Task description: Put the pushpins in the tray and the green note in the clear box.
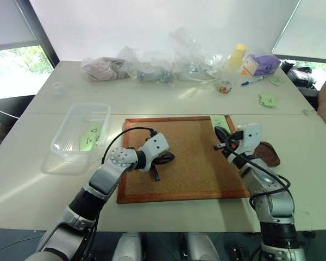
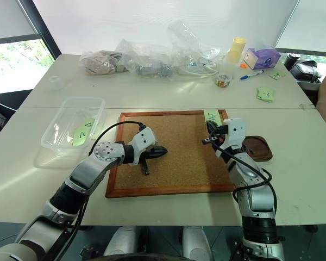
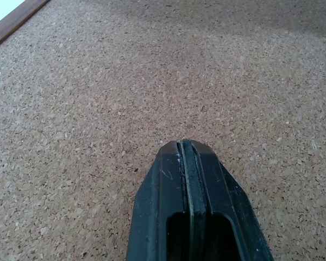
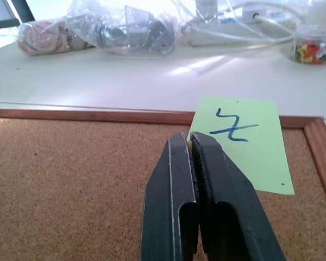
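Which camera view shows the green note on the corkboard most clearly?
The right wrist view: the green note is large there, its blue squiggle readable, with the shut right gripper at its corner. The two eye views show it small at the corkboard's far right corner. The left wrist view shows cork.

white table, bright windows, blinds

Silver-grey jointed arms carry white wrist housings, looping black cables, and the left gripper and right gripper with glossy black fingers.
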Motion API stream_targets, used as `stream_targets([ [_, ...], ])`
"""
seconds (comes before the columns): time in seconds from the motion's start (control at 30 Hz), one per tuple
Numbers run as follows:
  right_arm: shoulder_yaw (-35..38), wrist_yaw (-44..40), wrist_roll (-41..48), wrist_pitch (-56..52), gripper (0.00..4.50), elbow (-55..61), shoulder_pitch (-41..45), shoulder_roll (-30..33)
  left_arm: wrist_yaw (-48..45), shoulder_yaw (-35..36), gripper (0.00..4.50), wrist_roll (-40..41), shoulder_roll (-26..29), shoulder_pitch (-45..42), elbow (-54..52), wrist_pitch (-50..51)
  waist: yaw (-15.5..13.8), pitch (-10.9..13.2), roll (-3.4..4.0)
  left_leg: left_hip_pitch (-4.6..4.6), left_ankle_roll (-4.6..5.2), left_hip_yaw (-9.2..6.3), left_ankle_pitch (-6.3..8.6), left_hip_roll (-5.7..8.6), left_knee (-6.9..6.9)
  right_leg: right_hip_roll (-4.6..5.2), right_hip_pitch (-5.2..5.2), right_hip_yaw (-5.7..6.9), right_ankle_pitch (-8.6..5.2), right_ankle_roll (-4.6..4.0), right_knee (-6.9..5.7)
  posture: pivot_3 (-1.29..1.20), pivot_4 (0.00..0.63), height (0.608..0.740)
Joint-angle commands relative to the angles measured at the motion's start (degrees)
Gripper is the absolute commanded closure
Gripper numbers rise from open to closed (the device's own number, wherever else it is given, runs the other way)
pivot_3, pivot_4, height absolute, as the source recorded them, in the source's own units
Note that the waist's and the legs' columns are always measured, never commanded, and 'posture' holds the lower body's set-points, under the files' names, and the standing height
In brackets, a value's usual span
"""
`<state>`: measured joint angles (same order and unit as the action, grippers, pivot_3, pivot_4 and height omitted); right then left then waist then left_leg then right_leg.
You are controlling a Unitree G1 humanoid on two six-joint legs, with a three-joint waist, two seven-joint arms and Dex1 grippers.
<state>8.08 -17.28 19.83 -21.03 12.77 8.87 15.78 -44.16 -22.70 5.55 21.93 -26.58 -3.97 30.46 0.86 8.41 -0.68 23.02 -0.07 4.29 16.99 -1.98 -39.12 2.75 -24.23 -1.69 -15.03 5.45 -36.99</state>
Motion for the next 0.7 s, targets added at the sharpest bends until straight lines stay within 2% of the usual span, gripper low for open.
stream_targets([
  [0.03, 0.84, -0.01, 0.36, 0.86, 4.48, 3.94, -0.74, 0.24, -2.06, 6.46, 4.5, 7.85, -1.57, 0.56, -0.76, 6.08, 0.04, 0.0, 0.0, 0.0, 0.0, 0.0, 0.0, -0.01, 0.0, 0.0, 0.0, 0.0, 0.0, 0.0, 0.0, 0.0, 0.15, 0.737],
  [0.1, 1.03, -0.01, 0.49, 0.63, 4.48, 4.88, -1.12, 0.5, -3.63, 10.78, 4.5, 13.72, -3.0, -0.21, -3.01, 8.7, 0.07, 0.03, 0.02, 0.07, 0.0, 0.0, 0.0, -0.09, 0.0, 0.0, -0.09, 0.0, 0.0, 0.0, -0.02, 0.0, 0.15, 0.737],
  [0.2, 1.3, -0.19, 0.61, -0.27, 4.5, 7.95, -1.88, 1.75, -5.72, 19.01, 3.58, 25.0, -3.98, -4.76, -3.96, 17.41, 0.0, 0.09, 0.01, 0.26, 0.0, -0.01, 0.0, -0.08, -0.02, 0.0, -0.28, 0.01, 0.02, 0.04, -0.06, 0.0, 0.15, 0.737],
  [0.3, 1.49, -0.37, 1.18, -1.59, 4.5, 11.31, -2.3, 2.95, -4.5, 25.4, 2.13, 32.86, -5.49, -10.34, -1.35, 23.73, -0.17, 0.11, -0.02, 0.31, 0.0, -0.03, -0.01, 0.02, -0.05, 0.0, -0.3, 0.03, 0.03, 0.05, -0.05, 0.0, 0.15, 0.737],
  [0.33, 1.41, -0.31, 1.24, -2.09, 4.5, 12.29, -2.39, 3.19, -3.93, 26.71, 1.8, 34.5, -5.96, -11.82, -0.52, 25.24, -0.16, 0.12, -0.03, 0.31, 0.0, -0.03, -0.01, 0.04, -0.05, 0.01, -0.3, 0.03, 0.03, 0.05, -0.04, 0.0, 0.15, 0.737],
  [0.4, 1.36, -0.13, 1.55, -3.07, 4.5, 14.26, -2.58, 3.64, -2.5, 28.42, 0.81, 37.0, -7.29, -14.22, 0.93, 27.61, -0.11, 0.11, -0.03, 0.31, 0.0, -0.03, 0.0, 0.07, -0.05, 0.01, -0.27, 0.03, 0.03, 0.07, 0.01, 0.0, 0.15, 0.737],
  [0.43, 1.36, 0.03, 1.88, -3.7, 4.5, 15.62, -2.62, 3.84, -1.25, 28.58, 0.18, 37.31, -8.38, -15.65, 2.38, 28.38, -0.12, 0.12, -0.03, 0.3, 0.0, -0.03, 0.0, 0.07, -0.05, 0.01, -0.26, 0.03, 0.03, 0.08, 0.02, 0.0, 0.15, 0.737],
  [0.47, 1.29, 0.0, 2.26, -4.31, 4.5, 17.48, -2.8, 4.2, 1.43, 28.2, 0.03, 36.1, -10.23, -17.65, 5.45, 28.61, -0.13, 0.12, -0.03, 0.3, 0.0, -0.04, 0.0, 0.08, -0.04, 0.0, -0.26, 0.03, 0.02, 0.09, 0.02, 0.0, 0.15, 0.737],
  [0.53, 0.78, 0.05, 2.55, -5.37, 4.5, 20.36, -3.01, 4.55, 5.92, 29.22, 0.03, 35.45, -13.78, -21.27, 12.24, 29.71, -0.39, 0.15, -0.1, 0.31, 0.0, -0.08, -0.01, 0.12, -0.04, 0.0, -0.25, 0.04, 0.02, 0.1, 0.01, 0.0, 0.15, 0.737],
  [0.7, -1.17, 0.68, 2.23, -7.5, 4.5, 25.16, -2.73, 4.75, 9.06, 32.23, 0.03, 37.51, -20.15, -28.21, 25.91, 31.38, -0.09, 0.28, -0.29, 0.32, 0.0, -0.11, -0.01, 0.14, -0.05, -0.06, -0.25, 0.05, 0.02, 0.1, 0.01, 0.0, 0.15, 0.737],
])
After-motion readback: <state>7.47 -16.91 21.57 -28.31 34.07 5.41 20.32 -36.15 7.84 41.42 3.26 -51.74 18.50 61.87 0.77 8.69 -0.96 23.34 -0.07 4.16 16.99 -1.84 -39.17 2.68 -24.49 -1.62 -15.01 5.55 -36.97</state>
